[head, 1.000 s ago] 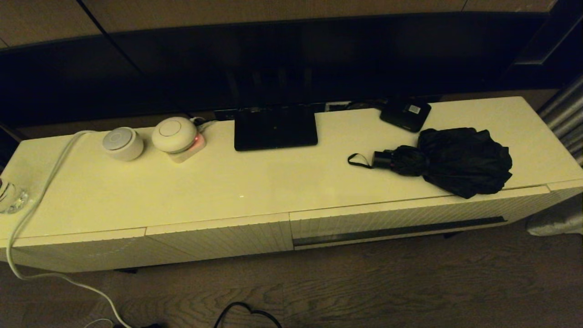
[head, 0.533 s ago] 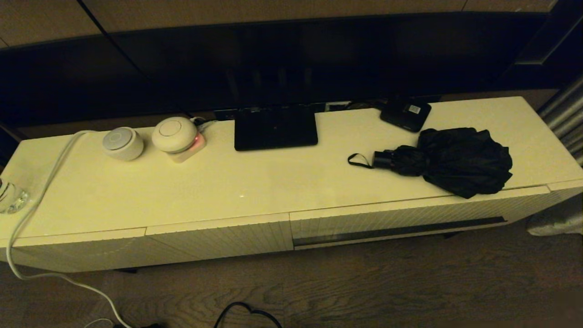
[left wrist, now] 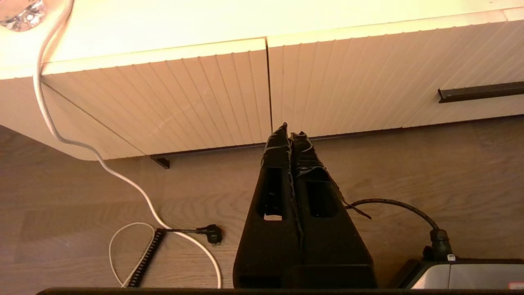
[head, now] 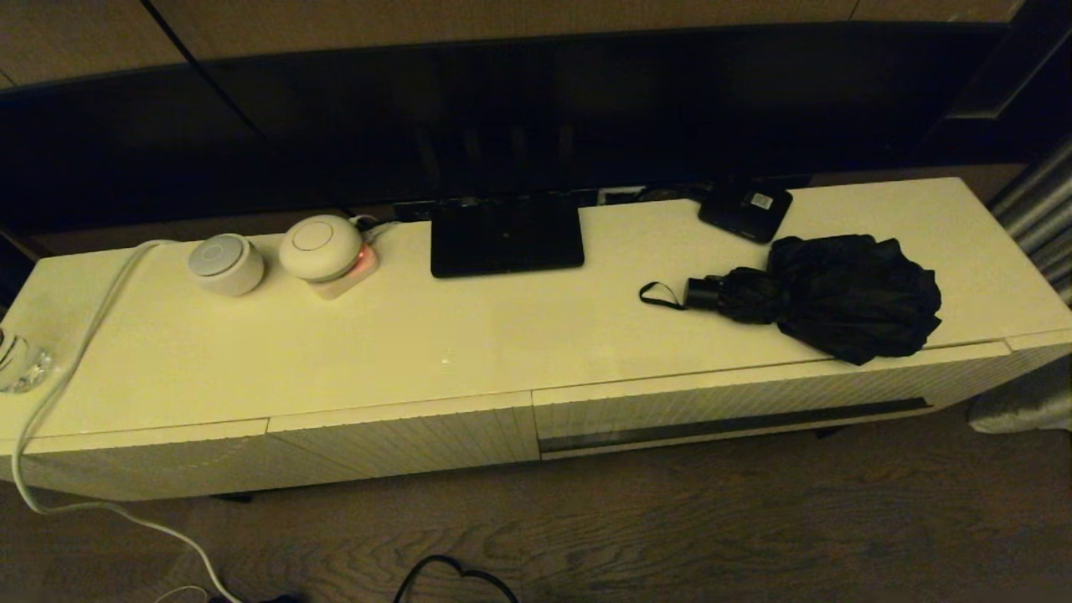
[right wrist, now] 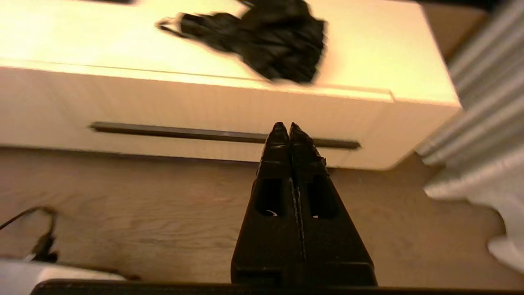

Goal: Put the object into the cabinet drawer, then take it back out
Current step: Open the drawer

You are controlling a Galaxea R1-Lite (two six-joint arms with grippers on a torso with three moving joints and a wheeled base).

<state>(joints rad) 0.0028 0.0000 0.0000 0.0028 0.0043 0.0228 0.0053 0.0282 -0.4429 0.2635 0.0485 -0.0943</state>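
Both jaws are pressing fully together, holding nothing. Head view: the umbrella (head: 829, 295) is lying on the cabinet's right end, above the closed drawer (head: 737, 402). Left wrist view: the left gripper (left wrist: 287, 133) is hanging over the floor near the cabinet. Right wrist view: the right gripper (right wrist: 285, 128) is pointing toward the slot handle (right wrist: 176, 132).

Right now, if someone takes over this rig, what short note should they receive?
Left hand: shut, empty, low before the cabinet's ribbed fronts.
Right hand: shut, empty, facing the drawer's slot handle.
Umbrella: lies on the cabinet top, above the drawer.
Drawer: closed.
Done: nothing.
Left: open drawer, put umbrella in, take it out again.
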